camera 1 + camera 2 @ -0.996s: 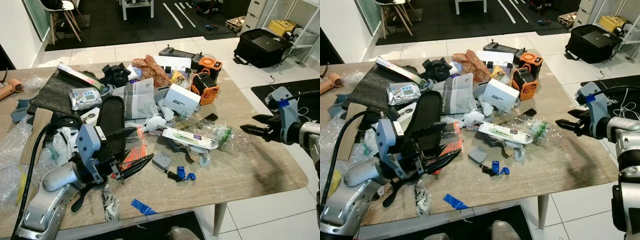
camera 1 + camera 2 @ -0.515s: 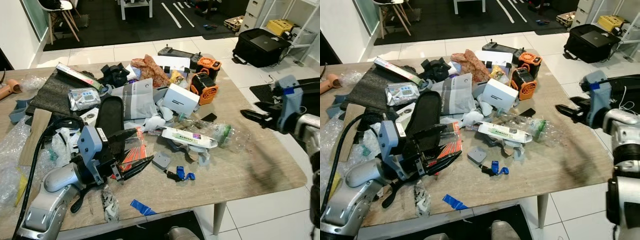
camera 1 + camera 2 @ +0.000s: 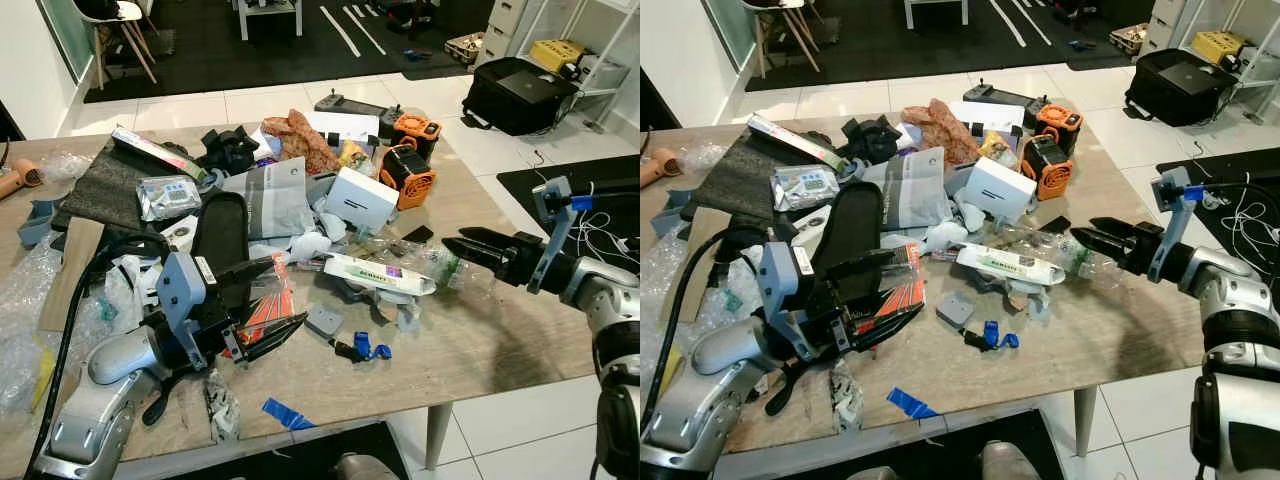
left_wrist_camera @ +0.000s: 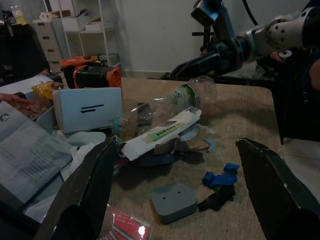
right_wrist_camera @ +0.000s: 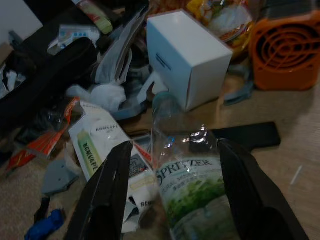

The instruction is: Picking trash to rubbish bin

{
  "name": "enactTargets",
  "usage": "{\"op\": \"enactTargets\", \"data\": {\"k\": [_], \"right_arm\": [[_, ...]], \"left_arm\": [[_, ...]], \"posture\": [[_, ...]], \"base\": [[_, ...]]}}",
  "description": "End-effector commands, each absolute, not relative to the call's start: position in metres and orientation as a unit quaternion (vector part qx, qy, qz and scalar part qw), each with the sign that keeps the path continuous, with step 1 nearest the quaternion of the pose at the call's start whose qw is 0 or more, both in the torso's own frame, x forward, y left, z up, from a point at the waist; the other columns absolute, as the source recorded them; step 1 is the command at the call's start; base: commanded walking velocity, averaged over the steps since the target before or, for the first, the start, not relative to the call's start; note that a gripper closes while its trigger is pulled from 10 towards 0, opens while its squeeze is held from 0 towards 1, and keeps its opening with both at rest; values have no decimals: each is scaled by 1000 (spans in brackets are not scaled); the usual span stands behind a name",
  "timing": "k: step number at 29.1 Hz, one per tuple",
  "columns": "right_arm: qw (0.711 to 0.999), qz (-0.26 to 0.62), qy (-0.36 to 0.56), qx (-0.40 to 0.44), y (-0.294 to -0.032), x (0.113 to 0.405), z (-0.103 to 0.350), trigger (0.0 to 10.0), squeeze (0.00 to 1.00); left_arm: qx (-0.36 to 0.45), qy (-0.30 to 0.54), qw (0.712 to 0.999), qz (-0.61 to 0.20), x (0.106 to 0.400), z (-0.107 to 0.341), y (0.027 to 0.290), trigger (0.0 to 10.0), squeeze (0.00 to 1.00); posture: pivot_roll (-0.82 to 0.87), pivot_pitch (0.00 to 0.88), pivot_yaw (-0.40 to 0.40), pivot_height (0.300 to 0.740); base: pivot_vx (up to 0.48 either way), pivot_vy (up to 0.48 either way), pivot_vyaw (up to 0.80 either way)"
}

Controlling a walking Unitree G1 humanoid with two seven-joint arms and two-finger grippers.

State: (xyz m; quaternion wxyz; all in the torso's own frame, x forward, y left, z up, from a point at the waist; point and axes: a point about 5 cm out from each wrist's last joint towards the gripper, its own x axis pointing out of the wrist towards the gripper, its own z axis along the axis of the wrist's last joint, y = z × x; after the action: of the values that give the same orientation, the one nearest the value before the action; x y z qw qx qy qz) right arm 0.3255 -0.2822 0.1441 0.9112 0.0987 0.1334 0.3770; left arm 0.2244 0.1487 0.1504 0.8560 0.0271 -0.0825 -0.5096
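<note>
Target looks like the clear plastic Spritzer bottle (image 5: 192, 185), lying on its side near the table's right edge, neck toward the white box (image 5: 190, 55), base toward the right gripper (image 3: 462, 245). Partly crushed, empty by the look of it: light, thin-walled, slick, will buckle and may squirt out under a hard pinch. Best hold is probably across the labelled midsection or at the stiffer neck. Right gripper fingers spread wide either side of the bottle body, holding nothing yet. A white carton sleeve (image 3: 378, 274) lies just beside the bottle, touching or overlapping it; can't tell which.

Left gripper (image 3: 272, 300) hovers low near the front-left of the table, fingers wide apart, empty, over a red packet (image 3: 268, 312).

Wood-look table (image 3: 480, 350), heavily cluttered: orange fans (image 3: 410, 175), newspaper (image 3: 275, 195), grey pad (image 3: 323, 321), blue clip (image 3: 372, 350). White tile floor, black bag (image 3: 525, 92) beyond. No bin in sight.
</note>
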Motion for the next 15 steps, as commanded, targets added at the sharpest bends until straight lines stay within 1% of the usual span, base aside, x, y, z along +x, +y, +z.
{"op": "enactTargets", "data": {"k": [1,3,4,5,6,7,13,14,15], "right_arm": [[909,365,178,87,-282,322,131,10000,753],[909,365,178,87,-282,322,131,10000,753],[912,350,199,75,-284,321,126,10000,1000],[912,350,199,75,-284,321,126,10000,1000],[923,308,226,54,-291,321,121,10000,1000],[926,296,230,50,-292,322,120,10000,1000],[937,262,231,30,-296,324,121,10000,1000],[938,255,231,30,-296,325,121,10000,957],[938,252,236,31,-296,325,120,10000,0]], "left_arm": [[31,-81,853,-515,221,152,149,10000,0],[31,-81,853,-515,221,152,149,10000,0],[31,-81,853,-515,221,152,150,10000,0],[31,-81,853,-515,221,152,150,10000,0],[31,-80,853,-515,221,151,150,10000,0],[31,-80,853,-515,221,151,150,10000,0],[29,-80,852,-516,220,150,149,10000,0],[28,-80,852,-517,220,150,149,10000,0],[28,-80,851,-518,220,150,148,10000,0]], "posture": [[-55,0,-6,740],[-55,0,-6,740],[-55,0,-6,740],[-55,0,-6,740],[-54,0,-10,740],[-54,0,-10,740],[-54,0,-10,740],[-54,0,-10,740],[-54,0,-10,740]], "base": [[0,0,0],[0,0,0],[0,0,0],[0,0,0],[0,0,0],[0,0,0],[0,0,0],[0,0,0],[0,0,0]]}}
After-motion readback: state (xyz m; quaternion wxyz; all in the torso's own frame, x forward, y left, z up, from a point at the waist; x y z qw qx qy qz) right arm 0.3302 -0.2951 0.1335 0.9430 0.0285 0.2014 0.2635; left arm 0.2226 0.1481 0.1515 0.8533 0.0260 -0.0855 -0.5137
